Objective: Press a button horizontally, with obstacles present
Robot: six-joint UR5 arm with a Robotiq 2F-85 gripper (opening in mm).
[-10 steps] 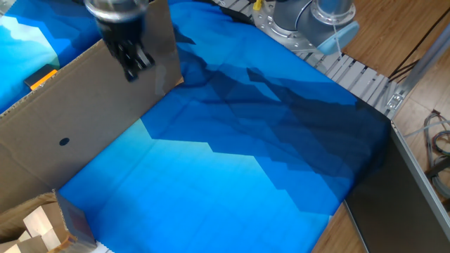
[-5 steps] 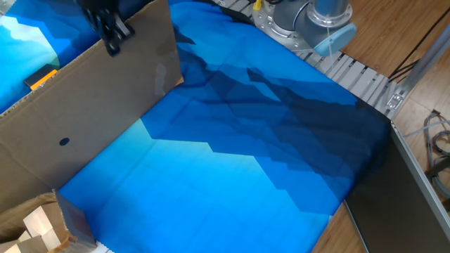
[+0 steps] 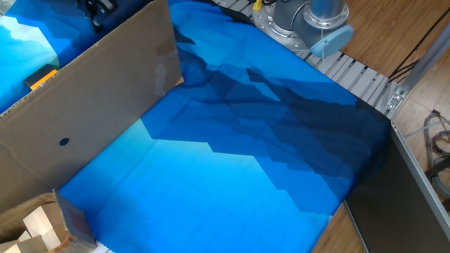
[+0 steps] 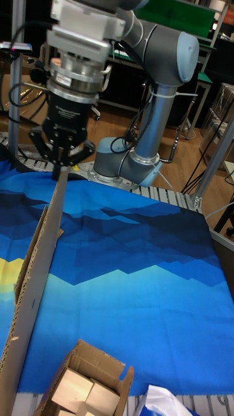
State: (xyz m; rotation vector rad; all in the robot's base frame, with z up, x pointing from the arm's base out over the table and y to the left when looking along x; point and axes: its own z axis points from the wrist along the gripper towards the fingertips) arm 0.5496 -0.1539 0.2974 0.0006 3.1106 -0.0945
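Note:
The obstacle, a large brown cardboard sheet (image 3: 91, 105) with one small dark dot (image 3: 64, 141), stands on edge across the left of the blue cloth; the tall fixed view shows it edge-on (image 4: 36, 279). The button (image 3: 42, 76), a small yellow-orange box with a black part, peeks over the sheet's top edge on its far side. My gripper (image 3: 98, 7) is at the top edge of the fixed view, beyond the sheet and to the right of the button. In the tall fixed view the gripper (image 4: 57, 162) hangs just above the sheet's far end, fingertips together and holding nothing.
An open carton of wooden blocks (image 3: 35, 228) (image 4: 84, 390) sits at the near left corner. The arm's base (image 3: 309, 21) (image 4: 123, 166) stands at the far side, by ribbed metal rails (image 3: 358, 74). A dark panel (image 3: 401, 204) borders the cloth on the right.
In the fixed view the gripper has gone up and left, from in front of the cardboard's upper part to beyond its top edge, and is now mostly out of frame. The cardboard and button have stayed put.

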